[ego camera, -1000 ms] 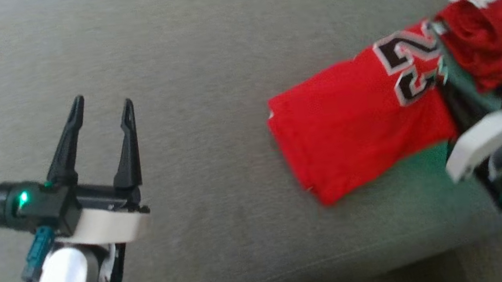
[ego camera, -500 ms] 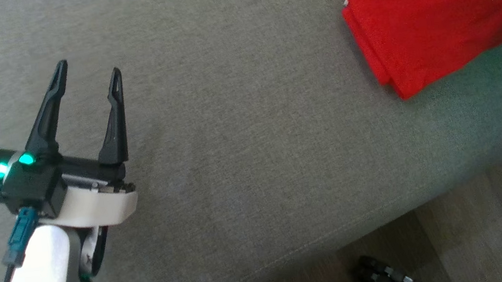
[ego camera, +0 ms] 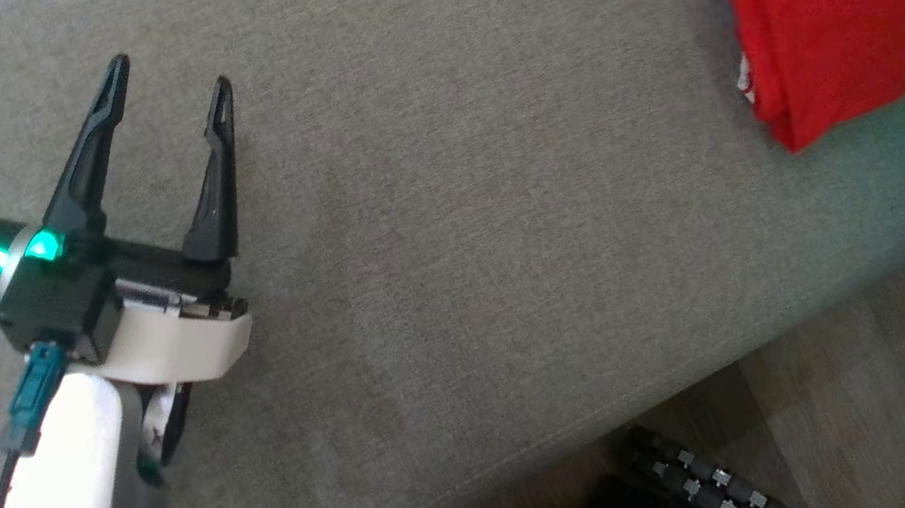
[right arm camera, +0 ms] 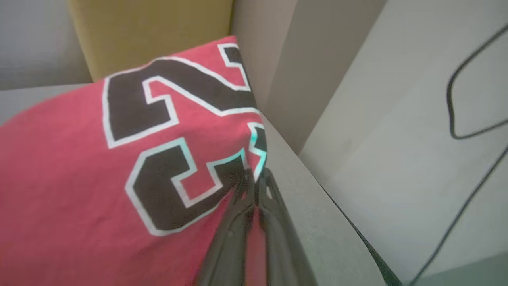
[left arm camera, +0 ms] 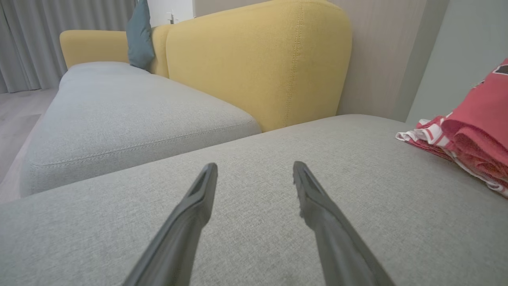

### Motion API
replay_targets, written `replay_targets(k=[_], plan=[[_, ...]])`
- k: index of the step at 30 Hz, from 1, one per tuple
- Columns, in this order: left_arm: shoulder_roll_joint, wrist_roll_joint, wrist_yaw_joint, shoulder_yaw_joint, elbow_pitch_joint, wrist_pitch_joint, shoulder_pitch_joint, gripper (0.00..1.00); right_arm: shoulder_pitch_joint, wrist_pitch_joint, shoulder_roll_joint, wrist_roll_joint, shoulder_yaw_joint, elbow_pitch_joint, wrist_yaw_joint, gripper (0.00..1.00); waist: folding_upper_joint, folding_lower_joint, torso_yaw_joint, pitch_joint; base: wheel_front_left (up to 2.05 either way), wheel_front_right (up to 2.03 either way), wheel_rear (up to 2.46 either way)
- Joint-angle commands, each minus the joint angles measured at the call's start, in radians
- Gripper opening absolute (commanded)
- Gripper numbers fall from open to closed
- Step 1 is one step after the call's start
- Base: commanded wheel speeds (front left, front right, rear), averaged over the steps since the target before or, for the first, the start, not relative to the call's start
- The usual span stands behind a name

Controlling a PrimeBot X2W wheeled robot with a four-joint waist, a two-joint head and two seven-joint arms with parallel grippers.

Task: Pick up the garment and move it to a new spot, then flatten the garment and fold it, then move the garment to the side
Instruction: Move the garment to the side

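Right gripper [right arm camera: 255, 174] pinching garment [right arm camera: 59, 206] | left gripper [ego camera: 169, 77] wide over sofa [ego camera: 502, 240] | right wrist view: numerals [right arm camera: 127, 107]

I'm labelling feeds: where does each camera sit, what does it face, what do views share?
Head: on the head, facing down at the grey seat; open left claw at left.
Left wrist: on that arm, along its claw toward a yellow backrest.
Right wrist: along the right claw, shut on the red garment.
Shared: all show the garment.
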Motion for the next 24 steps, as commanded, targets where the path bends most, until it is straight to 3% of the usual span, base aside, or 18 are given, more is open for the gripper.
replay_targets(k=[1,2,3,12,24], plan=[[0.019,0.005,-0.002,0.021,-0.033,0.0,-0.025,1.0,0.001,0.022,0.001,-0.027,-0.029,-0.012,0.004,0.69,0.0,-0.0001,0.009,0.011,0.0,0.0,0.0],[0.018,0.004,-0.003,0.018,-0.03,-0.001,-0.028,1.0,0.001,0.041,0.017,-0.055,-0.056,0.0,0.004,0.94,0.0,-0.0001,0.013,0.014,0.0,0.0,0.0],[0.016,0.003,-0.005,0.015,-0.027,-0.002,-0.031,1.0,-0.002,0.049,0.034,-0.072,-0.073,0.005,0.004,1.0,0.0,-0.0001,0.018,0.016,0.0,0.0,0.0],[-0.003,-0.014,0.007,0.014,0.007,-0.016,-0.026,1.0,0.052,-0.041,0.098,-0.114,-0.117,-0.026,0.004,1.0,0.0,-0.0001,0.072,-0.013,0.0,0.0,0.0],[-0.061,-0.055,0.047,0.045,0.049,-0.023,0.072,1.0,0.304,-0.247,0.143,-0.027,0.112,-0.228,0.004,1.0,0.0,-0.0001,0.189,-0.18,0.0,0.0,0.0]])
